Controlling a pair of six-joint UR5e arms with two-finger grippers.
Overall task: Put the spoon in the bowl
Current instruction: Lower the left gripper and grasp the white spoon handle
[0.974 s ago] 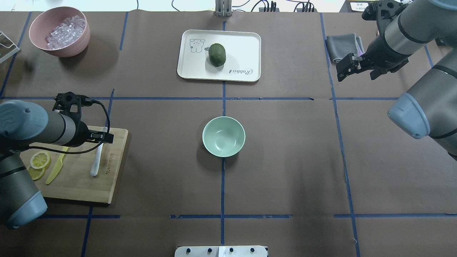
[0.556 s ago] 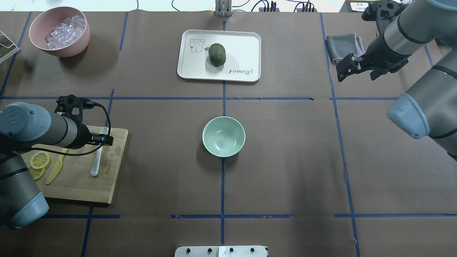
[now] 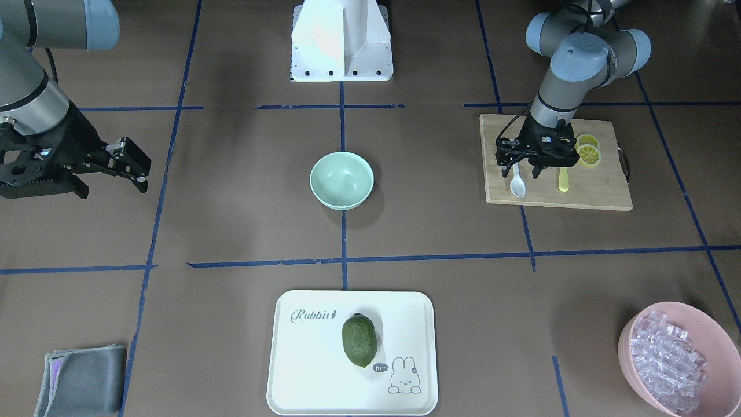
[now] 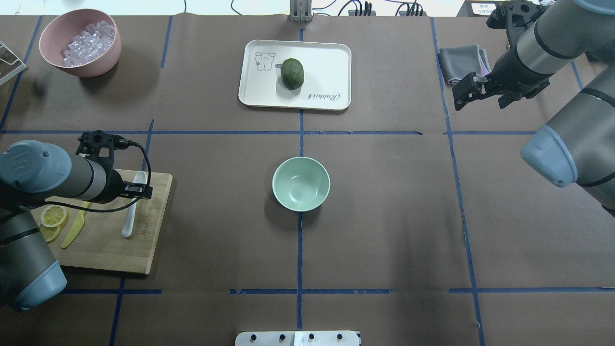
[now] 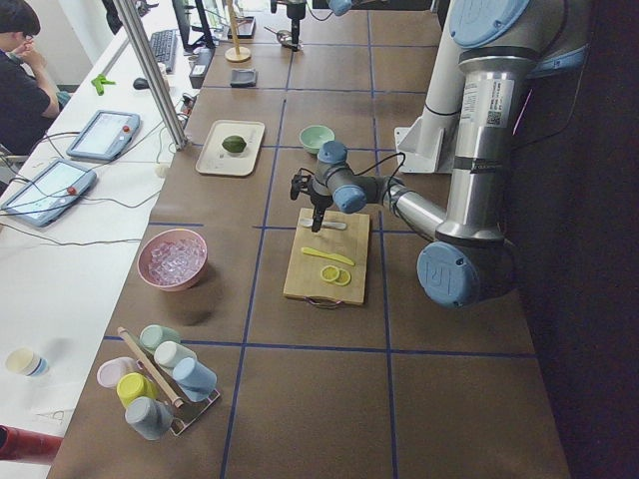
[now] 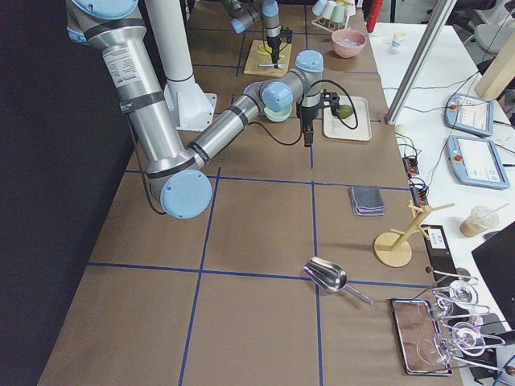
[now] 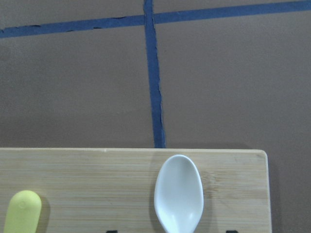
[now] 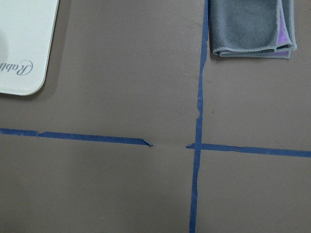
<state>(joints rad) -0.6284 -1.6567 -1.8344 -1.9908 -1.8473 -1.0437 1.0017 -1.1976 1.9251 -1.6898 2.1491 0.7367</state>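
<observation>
The white spoon (image 4: 129, 218) lies on the wooden cutting board (image 4: 105, 245) at the left, its scoop pointing away from me. It also shows in the front view (image 3: 517, 186) and in the left wrist view (image 7: 179, 194). My left gripper (image 4: 136, 191) is open and low over the spoon, its fingers either side of the handle just behind the scoop (image 3: 520, 172). The mint-green bowl (image 4: 301, 184) stands empty at the table's centre, well to the right of the board. My right gripper (image 4: 460, 97) is open and empty at the far right, above the table.
A yellow knife (image 4: 74, 226) and lemon slices (image 4: 53, 216) lie on the board beside the spoon. A pink bowl of ice cubes (image 4: 80, 42) stands at the far left. A white tray (image 4: 326, 57) holds an avocado (image 4: 292, 73). A grey cloth (image 4: 461, 62) lies beyond the right gripper.
My left arm has shifted slightly toward me and lower over the spoon's handle. The spoon, the bowl and the right arm have not moved.
</observation>
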